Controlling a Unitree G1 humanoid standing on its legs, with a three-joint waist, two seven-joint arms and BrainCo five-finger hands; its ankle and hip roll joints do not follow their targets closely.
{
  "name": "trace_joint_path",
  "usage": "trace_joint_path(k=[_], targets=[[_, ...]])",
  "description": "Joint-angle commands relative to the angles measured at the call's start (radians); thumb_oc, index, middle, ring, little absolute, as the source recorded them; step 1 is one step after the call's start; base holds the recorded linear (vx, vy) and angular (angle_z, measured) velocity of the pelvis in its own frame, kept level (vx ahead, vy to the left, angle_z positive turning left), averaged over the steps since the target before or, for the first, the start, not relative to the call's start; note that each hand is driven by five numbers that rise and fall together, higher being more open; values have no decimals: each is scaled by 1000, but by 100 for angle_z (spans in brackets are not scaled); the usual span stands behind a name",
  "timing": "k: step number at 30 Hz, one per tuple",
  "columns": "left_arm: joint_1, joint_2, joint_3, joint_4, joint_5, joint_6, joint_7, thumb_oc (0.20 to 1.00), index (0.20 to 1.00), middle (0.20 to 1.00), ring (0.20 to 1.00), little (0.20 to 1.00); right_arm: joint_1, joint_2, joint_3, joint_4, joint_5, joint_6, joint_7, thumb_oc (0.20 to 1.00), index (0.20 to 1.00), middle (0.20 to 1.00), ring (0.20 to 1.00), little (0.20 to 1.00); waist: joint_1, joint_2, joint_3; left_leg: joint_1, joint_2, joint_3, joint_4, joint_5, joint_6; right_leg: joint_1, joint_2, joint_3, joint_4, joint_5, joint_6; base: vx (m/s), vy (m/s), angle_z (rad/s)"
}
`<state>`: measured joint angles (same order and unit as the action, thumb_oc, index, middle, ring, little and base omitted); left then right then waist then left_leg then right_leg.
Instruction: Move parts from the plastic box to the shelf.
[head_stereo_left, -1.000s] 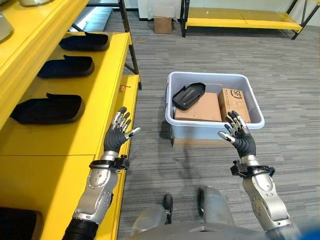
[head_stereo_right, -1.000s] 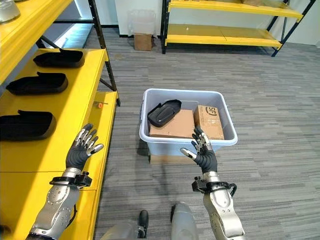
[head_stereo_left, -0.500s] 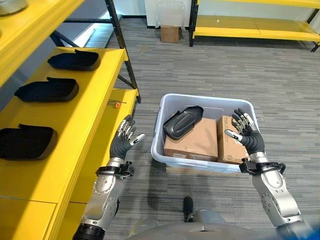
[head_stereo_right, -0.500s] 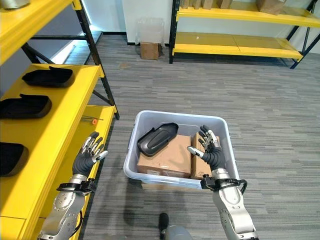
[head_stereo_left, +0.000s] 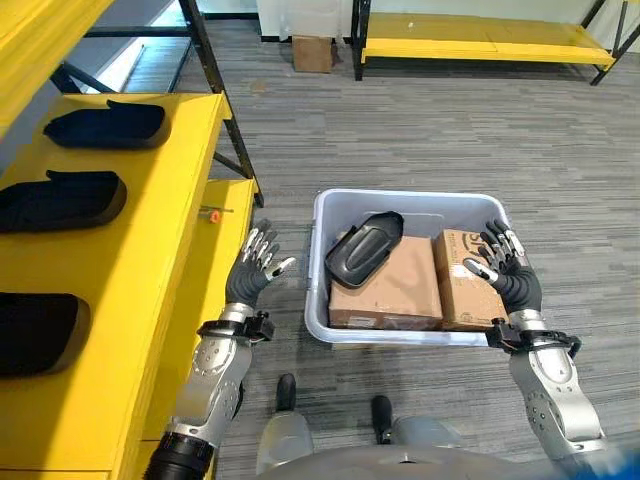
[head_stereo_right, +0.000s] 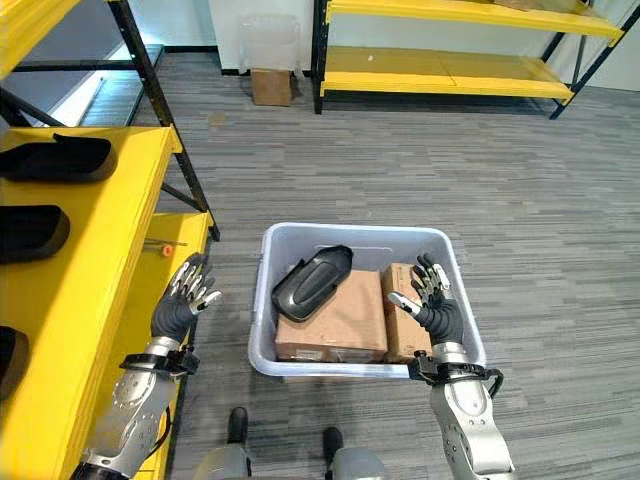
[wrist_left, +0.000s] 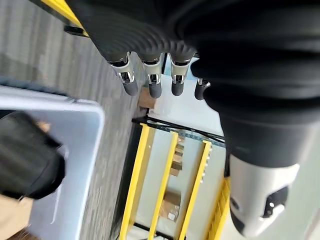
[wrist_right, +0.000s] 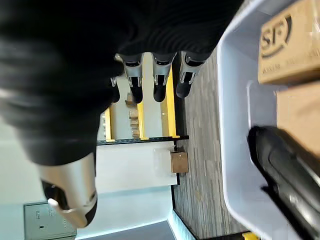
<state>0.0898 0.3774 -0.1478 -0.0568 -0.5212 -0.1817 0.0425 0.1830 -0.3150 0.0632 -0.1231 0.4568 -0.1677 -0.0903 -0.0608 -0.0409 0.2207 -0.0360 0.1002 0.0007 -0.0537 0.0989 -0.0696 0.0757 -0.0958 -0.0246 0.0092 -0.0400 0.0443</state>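
A grey plastic box (head_stereo_left: 320, 322) stands on the floor in front of me. Inside it a black moulded part (head_stereo_left: 362, 249) leans on a large cardboard carton (head_stereo_left: 386, 286), with a smaller carton (head_stereo_left: 463, 283) to its right. My left hand (head_stereo_left: 249, 276) hovers open, fingers spread, between the yellow shelf (head_stereo_left: 130, 260) and the box's left wall. My right hand (head_stereo_left: 508, 274) is open over the box's right rim, holding nothing. In the wrist views the black part (wrist_left: 25, 162) (wrist_right: 285, 170) and the box wall (wrist_right: 235, 125) show past straight fingers.
Three black parts (head_stereo_left: 104, 122) (head_stereo_left: 58, 198) (head_stereo_left: 35, 330) lie in a row on the yellow shelf to my left. A small orange item (head_stereo_left: 213, 215) lies on the lower ledge. Another yellow rack (head_stereo_left: 470, 42) and a cardboard box (head_stereo_left: 309, 50) stand at the far end.
The camera has moved closer and over the box, so the whole scene has shifted. Both hands have stayed open; the right one now sits over the box's right rim.
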Motion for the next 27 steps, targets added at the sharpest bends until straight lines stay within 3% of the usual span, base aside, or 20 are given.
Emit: trace_joint_path(k=[1,6,15,22,24,27], targets=[[9,52,6,-70,12,-52,-5,1000,1000,1000,1000,1000,-13,-11,-19,-60,6,-41,8,1000,1000,1000,1000,1000,12,-2,-60,-14,30,24,104,-99,9,-65,-116,-4,61,42,118,28,142,-32],[-59,62,-29,-13,94,-53,17,1000,1000,1000,1000,1000,8,-13,-13,-83,7,-34,25,1000,1000,1000,1000,1000,-13,-24,-80,16,22,58,101,-120,12,-54,-131,12,35,49,130,35,57,-16],[-171,33,-112,72,174,-54,46,1000,1000,1000,1000,1000,22,-25,-20,-106,-18,-46,12,1000,1000,1000,1000,1000,-56,-24,-92,71,42,103,29,-97,-2,-56,-124,30,0,53,128,30,-23,-15],[-311,0,-171,195,230,-66,111,1000,1000,1000,1000,1000,-2,-47,-5,-118,-19,-56,1,1000,1000,1000,1000,1000,-97,-21,-47,67,68,158,-4,-71,-19,-128,-105,69,1,73,131,-47,-34,-23],[-397,16,-193,266,383,-70,181,1000,1000,1000,1000,1000,-30,-65,6,-127,-10,-69,-4,1000,1000,1000,1000,1000,-118,-25,-8,41,77,185,-9,-58,-26,-188,-97,89,1,93,139,-150,-20,-40],[-477,8,-213,377,433,-71,238,1000,1000,1000,1000,1000,-55,-82,13,-133,-11,-84,-15,1000,1000,1000,1000,1000,-131,-30,29,8,84,211,-7,-47,-33,-244,-91,106,2,114,142,-112,0,-39]])
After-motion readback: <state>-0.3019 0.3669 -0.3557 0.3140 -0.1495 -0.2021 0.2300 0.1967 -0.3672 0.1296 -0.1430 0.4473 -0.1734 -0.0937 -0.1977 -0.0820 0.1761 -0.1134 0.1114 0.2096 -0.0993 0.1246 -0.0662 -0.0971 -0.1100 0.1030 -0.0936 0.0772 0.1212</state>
